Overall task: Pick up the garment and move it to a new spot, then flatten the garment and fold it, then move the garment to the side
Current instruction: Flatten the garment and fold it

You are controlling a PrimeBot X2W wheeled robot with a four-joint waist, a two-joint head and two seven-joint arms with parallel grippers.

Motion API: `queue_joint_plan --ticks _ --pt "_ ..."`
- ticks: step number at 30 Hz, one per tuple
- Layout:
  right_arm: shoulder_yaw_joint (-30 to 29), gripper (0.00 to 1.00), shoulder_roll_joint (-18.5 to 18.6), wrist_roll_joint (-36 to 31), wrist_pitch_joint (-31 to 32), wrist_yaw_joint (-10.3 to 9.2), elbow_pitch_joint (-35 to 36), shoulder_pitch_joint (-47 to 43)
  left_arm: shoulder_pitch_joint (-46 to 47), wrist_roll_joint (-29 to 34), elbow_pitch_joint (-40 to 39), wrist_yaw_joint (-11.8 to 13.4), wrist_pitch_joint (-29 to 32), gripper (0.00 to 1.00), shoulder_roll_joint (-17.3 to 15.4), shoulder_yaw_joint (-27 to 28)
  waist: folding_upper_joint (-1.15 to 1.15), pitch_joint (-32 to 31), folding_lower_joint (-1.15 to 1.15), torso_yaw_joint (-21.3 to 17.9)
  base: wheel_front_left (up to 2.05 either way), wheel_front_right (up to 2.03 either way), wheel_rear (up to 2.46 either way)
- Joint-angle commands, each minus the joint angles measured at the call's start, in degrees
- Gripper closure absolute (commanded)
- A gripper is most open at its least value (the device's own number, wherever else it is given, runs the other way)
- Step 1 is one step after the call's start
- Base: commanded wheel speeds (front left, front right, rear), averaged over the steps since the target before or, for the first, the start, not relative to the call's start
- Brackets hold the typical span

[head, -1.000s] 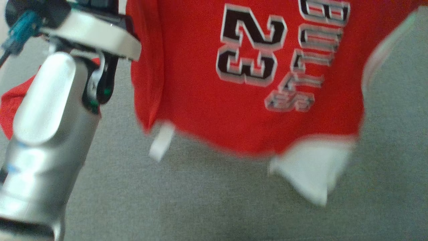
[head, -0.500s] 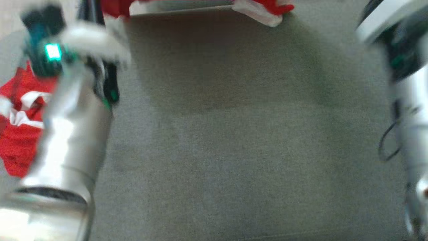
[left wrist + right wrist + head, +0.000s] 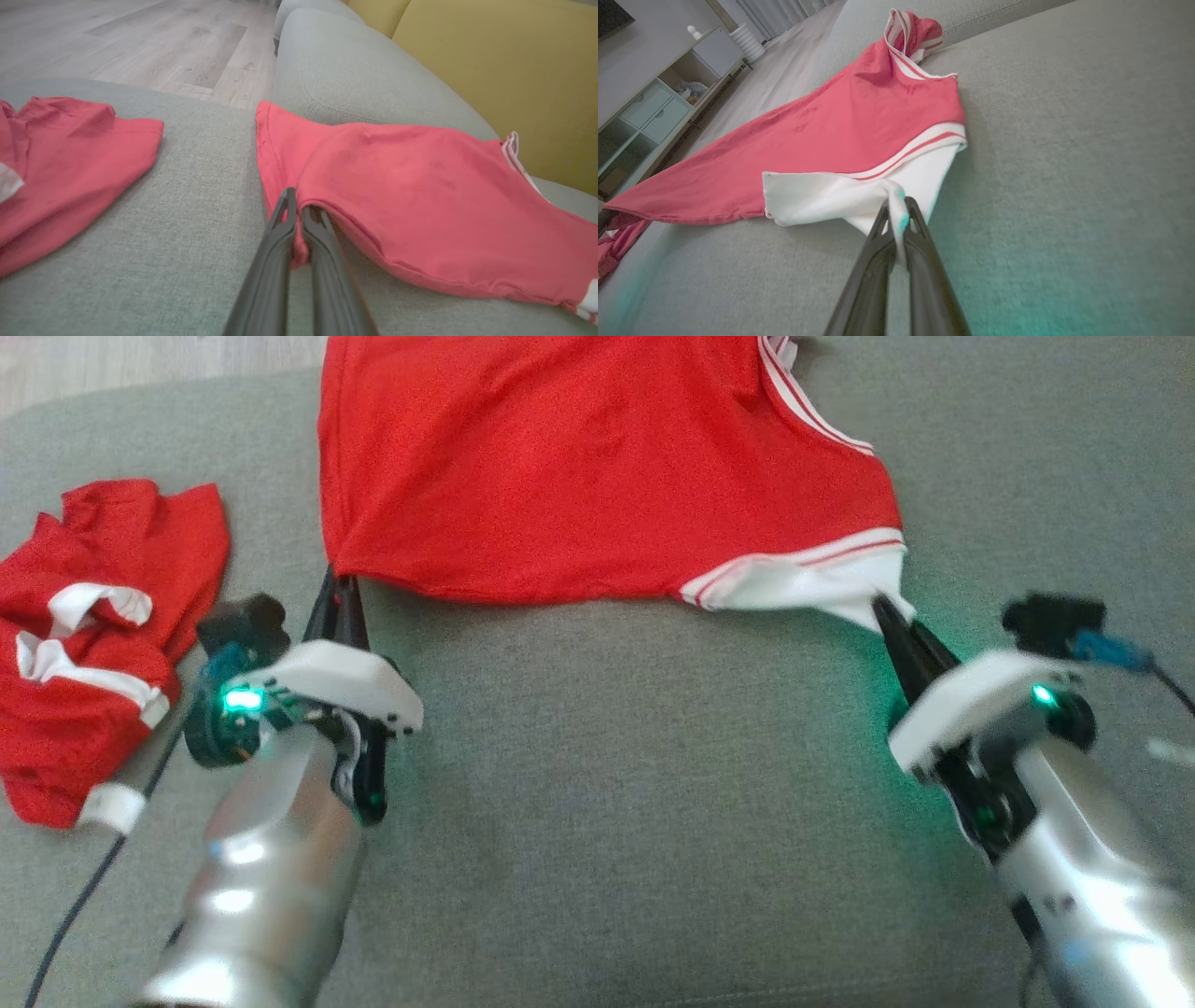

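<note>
Since a second ago the jersey (image 3: pixel 597 467) has come down from hanging in the air, print toward the head camera, to lie spread on the cushion (image 3: pixel 607 784) with a plain red face up; the camera has shifted too. The left gripper (image 3: pixel 299 212) has its fingers pressed together on the near left red corner, with a fold of cloth caught between the tips. The right gripper (image 3: pixel 896 205) pinches the near right corner the same way, on a white panel below striped trim. The near hem runs between the two grips and touches the cushion along its middle. The far end, with striped trim, is bunched up.

A red heap (image 3: pixel 93 644) lies to the left, apart from the jersey, with a strip of bare cushion between them; the left arm stands over that strip. Bare cushion is wide on the near side of the hem and to the jersey's right. Wood floor (image 3: pixel 140 359) shows past the cushion's far left edge. A yellow backrest (image 3: pixel 490 60) rises beyond the jersey.
</note>
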State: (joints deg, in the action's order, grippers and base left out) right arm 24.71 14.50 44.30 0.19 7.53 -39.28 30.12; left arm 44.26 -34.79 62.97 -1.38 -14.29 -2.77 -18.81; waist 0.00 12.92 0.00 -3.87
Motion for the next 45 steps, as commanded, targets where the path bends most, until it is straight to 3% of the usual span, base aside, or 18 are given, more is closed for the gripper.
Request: queue_joint_plan --ticks 1,6,11,14,18,23,27,33,37,45 --pt "0.8 1.0 2.3 0.5 -1.8 -0.04 4.7 -3.0 -3.3 1.3 -5.2 0.9 -0.7 1.0 -2.9 2.0 0.0 -0.5 0.0 0.0 0.0 0.0 0.0" --pt "-1.4 1.0 6.1 0.1 -1.5 -0.04 13.8 -12.1 -13.9 5.0 -15.3 2.8 -0.7 1.0 -6.1 2.1 0.0 -1.8 0.0 -0.1 0.0 0.0 0.0" --pt "-9.6 1.0 8.0 -3.8 7.1 -0.04 26.9 -25.7 -27.6 6.1 -31.6 6.9 2.5 1.0 -10.9 2.2 0.0 -3.7 0.0 0.1 0.0 0.0 0.0" --pt "-16.5 1.0 6.2 -7.5 14.1 -0.04 36.5 -33.9 -35.9 6.6 -46.2 11.5 8.9 1.0 -13.8 2.3 0.0 -4.5 0.0 0.7 0.0 0.0 0.0" --pt "-23.9 1.0 1.2 -12.4 24.3 -0.04 49.5 -42.6 -45.2 7.5 -65.4 17.3 19.3 1.0 -17.3 1.6 0.0 -5.0 0.0 1.2 0.0 0.0 0.0" --pt "-27.7 1.0 -3.6 -16.3 33.6 -0.04 60.0 -46.3 -50.7 7.4 -78.9 20.6 28.4 1.0 -20.5 1.2 0.0 -4.9 0.0 1.3 0.0 0.0 0.0" --pt "-27.4 1.0 -4.7 -17.4 36.3 -0.04 61.4 -43.6 -50.3 5.2 -80.1 19.6 32.5 1.0 -21.6 1.1 0.0 -4.4 0.0 1.2 0.0 0.0 0.0" --pt "-25.6 1.0 -5.2 -15.5 35.2 -0.04 53.1 -33.3 -43.1 -0.8 -72.7 14.0 35.5 1.0 -21.2 1.5 0.0 -2.2 0.0 1.4 0.0 0.0 0.0" --pt "-23.5 1.0 -3.0 -14.0 31.8 -0.04 46.1 -24.9 -36.1 -2.9 -66.4 10.2 36.5 1.0 -21.1 1.4 0.0 -0.4 0.0 1.9 0.0 0.0 0.0" --pt "-16.8 1.0 2.8 -11.0 22.3 -0.04 33.8 -12.8 -25.0 -4.1 -56.1 5.8 37.7 1.0 -20.3 0.6 0.0 2.0 0.0 2.8 0.0 0.0 0.0"
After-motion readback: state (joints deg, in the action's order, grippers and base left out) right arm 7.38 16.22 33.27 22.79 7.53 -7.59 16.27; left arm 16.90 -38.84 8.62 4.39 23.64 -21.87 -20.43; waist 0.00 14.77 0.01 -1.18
